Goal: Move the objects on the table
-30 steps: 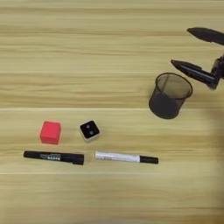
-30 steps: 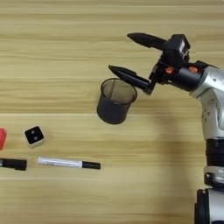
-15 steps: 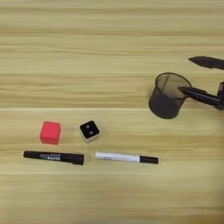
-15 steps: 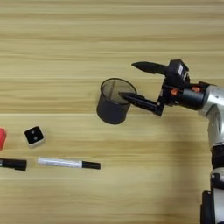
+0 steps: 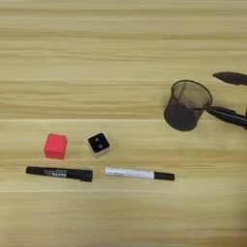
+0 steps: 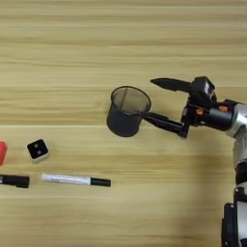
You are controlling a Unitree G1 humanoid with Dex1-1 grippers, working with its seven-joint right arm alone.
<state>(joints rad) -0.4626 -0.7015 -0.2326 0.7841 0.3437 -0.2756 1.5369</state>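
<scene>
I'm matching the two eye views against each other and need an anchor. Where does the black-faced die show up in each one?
Left eye view: the die lies left of centre, lower half, just right of the red cube.
Right eye view: the die sits near the left edge, lower half; only a sliver of the cube shows.
Shared landmark: the white-barrelled marker lies just below and right of the die in both.

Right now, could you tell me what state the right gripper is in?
Right gripper: open, holding nothing; its lower finger reaches the rim of the mesh cup.
</scene>
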